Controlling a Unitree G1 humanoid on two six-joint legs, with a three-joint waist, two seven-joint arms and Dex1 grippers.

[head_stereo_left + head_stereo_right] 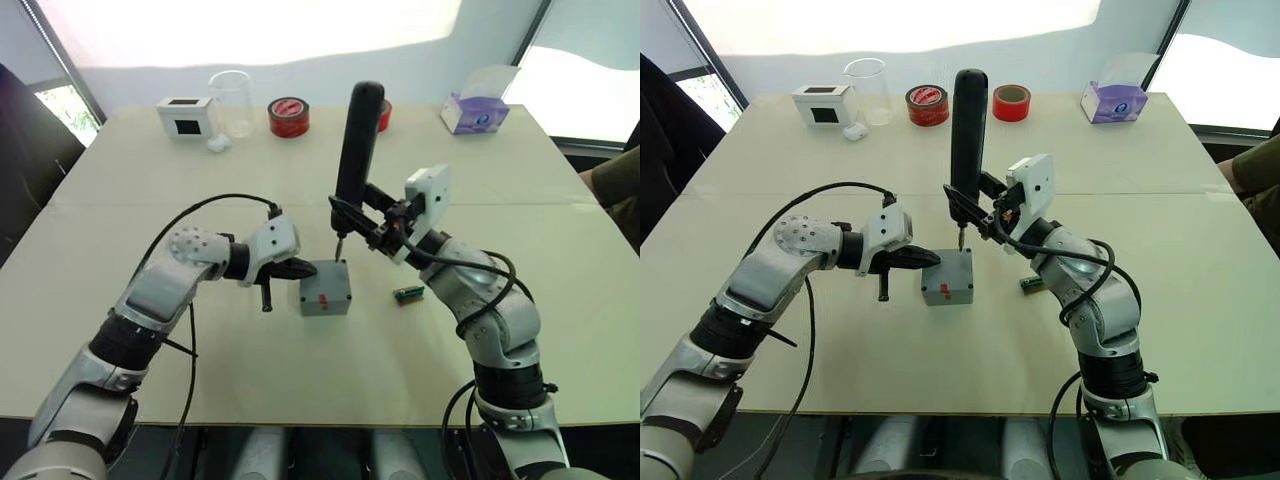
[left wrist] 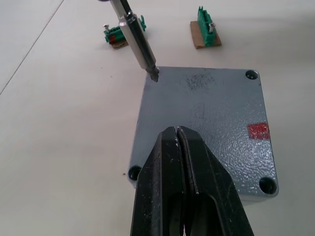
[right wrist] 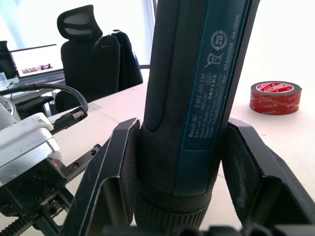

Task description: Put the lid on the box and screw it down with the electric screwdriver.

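My right gripper [image 3: 179,162] grasps the electric screwdriver [image 1: 357,150], holding it upright over the middle of the table [image 1: 150,200], its two fingers clamped on either side of the black body. The metal bit [image 2: 138,44] points down onto the far right corner of the lid [image 2: 211,113], which sits on the grey box [image 1: 325,290] just left of my right wrist. My left gripper [image 2: 178,142] is clenched, fingertips pressed together, resting on the lid's left edge. A green connector [image 1: 408,294] lies just right of the box.
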